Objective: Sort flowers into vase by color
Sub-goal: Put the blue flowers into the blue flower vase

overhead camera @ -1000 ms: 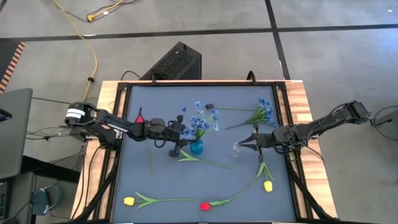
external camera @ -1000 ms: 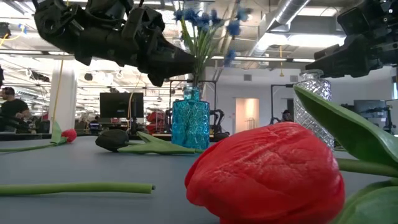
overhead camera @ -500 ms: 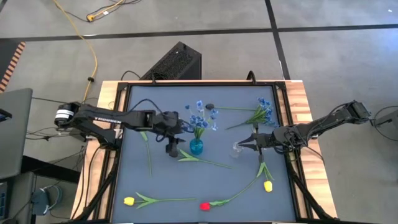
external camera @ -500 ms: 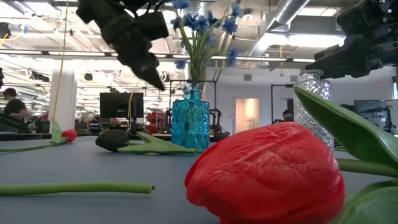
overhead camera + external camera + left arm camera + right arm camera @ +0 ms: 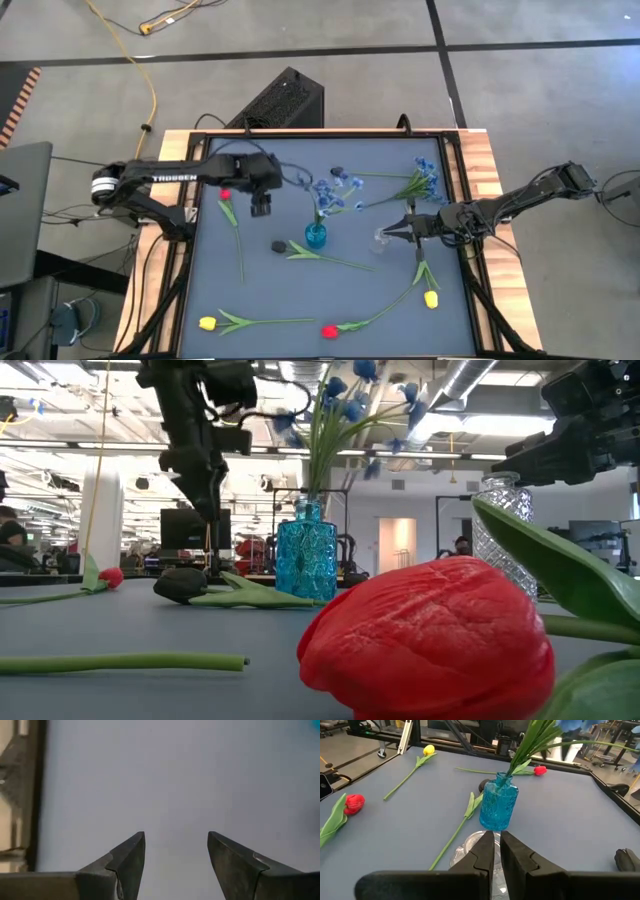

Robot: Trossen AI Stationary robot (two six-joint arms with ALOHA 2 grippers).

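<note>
A: What's changing w/ the left gripper (image 5: 260,209)?

B: It's pulling away from the blue vase (image 5: 315,237), swinging back toward the far-left part of the counter (image 5: 330,300). Fingers (image 5: 131,860) are spread, holding nothing; the wrist view is showing only bare counter between them. A moment ago it was hovering right beside the vase.

A: And the blue flowers (image 5: 335,190)?

B: 1 bunch is standing in the blue vase, stems leaning, blossoms swaying after the release. Looks like that drop-off is done. A 2nd blue bunch (image 5: 425,180) is lying at the far-right side, not yet sorted.

A: Right gripper (image 5: 403,229)?

B: Staying put at the clear vase (image 5: 382,238), fingers (image 5: 485,851) pressed nearly together, holding nothing.

A: What's left?

B: 2 yellow tulips (image 5: 207,323) (image 5: 431,298), 2 red tulips (image 5: 329,331) (image 5: 225,194) and 2 dark buds (image 5: 278,245) (image 5: 338,171) are lying loose on the counter. The left gripper is heading near the far red tulip, so I'd guess that's next.
</note>
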